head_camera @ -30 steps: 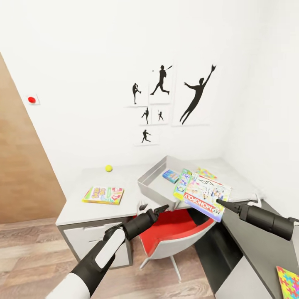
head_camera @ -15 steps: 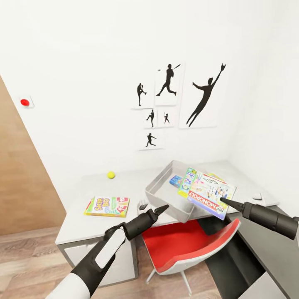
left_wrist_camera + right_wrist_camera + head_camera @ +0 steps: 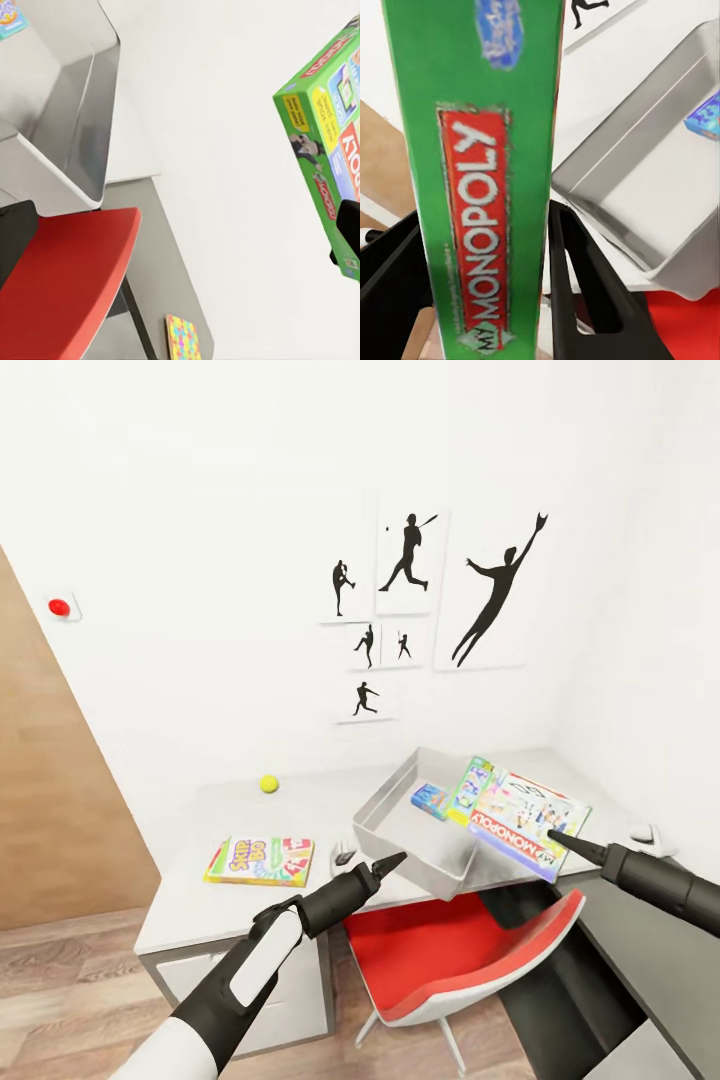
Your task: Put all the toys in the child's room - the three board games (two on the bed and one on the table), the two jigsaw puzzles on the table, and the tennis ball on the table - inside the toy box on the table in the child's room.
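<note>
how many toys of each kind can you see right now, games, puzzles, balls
board games: 3 - Monopoly box in the right gripper, blue game in the toy box, Skip-Bo box on the table
jigsaw puzzles: 1
tennis balls: 1
total: 5

"MY MONOPOLY" runs in white letters on a red band along the green edge of the Monopoly box [image 3: 484, 187] clamped between the right gripper's [image 3: 553, 837] fingers, and "MONOPOLY" shows again on its lid. Ahead of the left gripper [image 3: 398, 857], the yellow-green-red game box [image 3: 261, 860] on the table [image 3: 200, 900] reads "SKIP BO".
</note>
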Available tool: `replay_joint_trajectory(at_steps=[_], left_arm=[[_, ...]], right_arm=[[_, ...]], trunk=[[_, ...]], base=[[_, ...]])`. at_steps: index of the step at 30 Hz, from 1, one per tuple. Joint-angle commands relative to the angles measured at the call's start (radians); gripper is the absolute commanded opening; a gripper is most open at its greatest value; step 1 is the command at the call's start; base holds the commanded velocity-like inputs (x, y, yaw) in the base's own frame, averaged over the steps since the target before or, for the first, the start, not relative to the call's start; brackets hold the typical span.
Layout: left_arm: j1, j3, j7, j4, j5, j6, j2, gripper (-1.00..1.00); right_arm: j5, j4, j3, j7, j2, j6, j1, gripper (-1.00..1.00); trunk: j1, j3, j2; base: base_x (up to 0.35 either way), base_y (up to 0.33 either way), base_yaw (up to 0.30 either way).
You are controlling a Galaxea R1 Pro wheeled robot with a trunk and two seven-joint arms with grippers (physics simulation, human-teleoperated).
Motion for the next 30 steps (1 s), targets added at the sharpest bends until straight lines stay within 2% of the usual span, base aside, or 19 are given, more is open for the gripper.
replay_joint_trajectory(at_steps=[1, 5, 10, 12, 13, 16, 18, 20, 24, 25, 28, 30], left_arm=[[-0.001, 0.000, 0.000, 0.000, 0.011, 0.008, 0.000, 1.00], [-0.007, -0.001, -0.002, -0.021, 0.012, 0.010, 0.001, 1.00], [-0.011, 0.010, 0.003, -0.117, 0.014, 0.030, 0.014, 1.00], [-0.012, 0.027, 0.005, -0.160, 0.015, 0.050, 0.025, 1.00], [-0.012, 0.049, 0.012, -0.199, 0.016, 0.076, 0.033, 1.00], [-0.011, 0.086, 0.037, -0.248, 0.017, 0.112, 0.040, 1.00], [-0.010, 0.098, 0.049, -0.261, 0.017, 0.121, 0.042, 1.00], [-0.003, 0.129, 0.079, -0.294, 0.016, 0.139, 0.046, 1.00], [0.007, 0.152, 0.104, -0.313, 0.016, 0.150, 0.055, 1.00], [0.010, 0.157, 0.118, -0.321, 0.017, 0.154, 0.058, 1.00], [0.011, 0.160, 0.140, -0.328, 0.018, 0.156, 0.060, 1.00], [0.011, 0.162, 0.170, -0.333, 0.019, 0.158, 0.059, 1.00]], right_arm=[[-0.001, 0.000, -0.006, 0.009, -0.001, 0.006, -0.001, -1.00], [-0.004, 0.000, -0.018, 0.006, -0.002, 0.006, -0.002, -1.00], [-0.002, 0.002, -0.017, -0.005, -0.002, 0.006, -0.008, -1.00], [-0.001, 0.003, -0.016, -0.012, -0.002, 0.006, -0.014, -1.00], [0.001, 0.005, -0.014, -0.018, 0.000, 0.006, -0.019, -1.00], [0.003, 0.011, -0.006, -0.025, 0.000, 0.006, -0.026, -1.00], [0.003, 0.013, -0.002, -0.031, 0.000, 0.006, -0.028, -1.00], [0.003, 0.023, 0.015, -0.078, -0.002, 0.006, -0.034, -1.00], [0.001, 0.065, 0.050, -0.148, -0.006, 0.006, -0.053, -1.00], [0.001, 0.095, 0.069, -0.168, -0.007, 0.006, -0.070, -1.00], [0.000, 0.130, 0.082, -0.181, -0.012, 0.006, -0.090, -1.00], [0.000, 0.166, 0.091, -0.189, -0.024, 0.006, -0.107, -1.00]], trunk=[[0.001, -0.002, -0.002], [0.001, -0.002, -0.002], [0.001, -0.002, -0.002], [0.001, -0.002, -0.002], [0.001, -0.002, -0.002], [0.001, -0.002, -0.002], [0.001, -0.002, -0.002], [0.001, -0.002, -0.002], [0.001, -0.002, -0.002], [0.001, -0.002, -0.002], [0.001, -0.002, -0.002], [0.001, -0.002, -0.002]], base=[[0.003, 0.003, 0.000], [0.072, 0.077, 0.000], [0.167, 0.178, 0.000], [0.195, 0.208, 0.000], [0.204, 0.219, 0.000], [0.207, 0.227, 0.000], [0.199, 0.241, 0.000], [0.174, 0.264, 0.000], [0.127, 0.244, 0.000], [0.061, 0.120, 0.000], [0.042, 0.084, 0.000], [0.028, 0.056, 0.000]])
